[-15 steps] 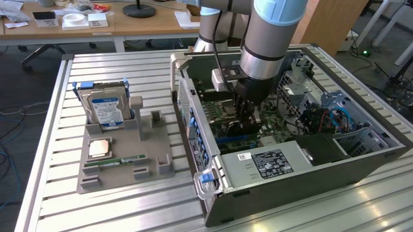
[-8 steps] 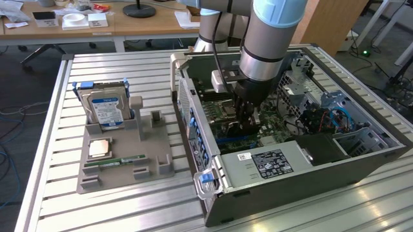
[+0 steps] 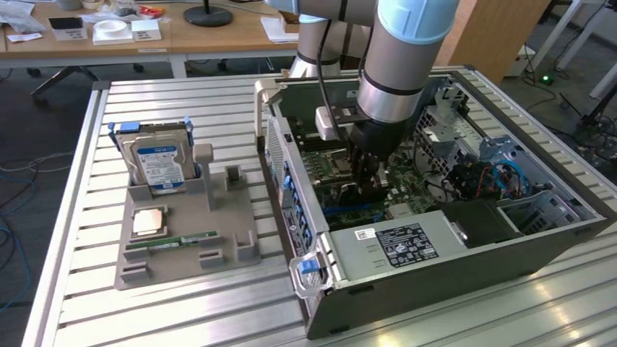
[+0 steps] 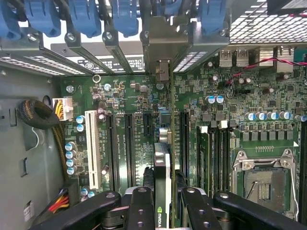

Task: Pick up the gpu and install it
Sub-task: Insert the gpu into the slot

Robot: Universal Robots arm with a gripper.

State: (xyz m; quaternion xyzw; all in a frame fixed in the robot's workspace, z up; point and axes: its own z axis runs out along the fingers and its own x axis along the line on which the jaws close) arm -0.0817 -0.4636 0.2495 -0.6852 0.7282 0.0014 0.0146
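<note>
The gpu point(image 4: 160, 211), a thin dark card with a green logo, stands edge-on over the green motherboard's point(image 4: 124, 96) long black slots, clamped between the black gripper's point(image 4: 163, 184) two fingers. In the exterior view, the arm reaches down into the open grey computer case point(image 3: 434, 289).
</note>
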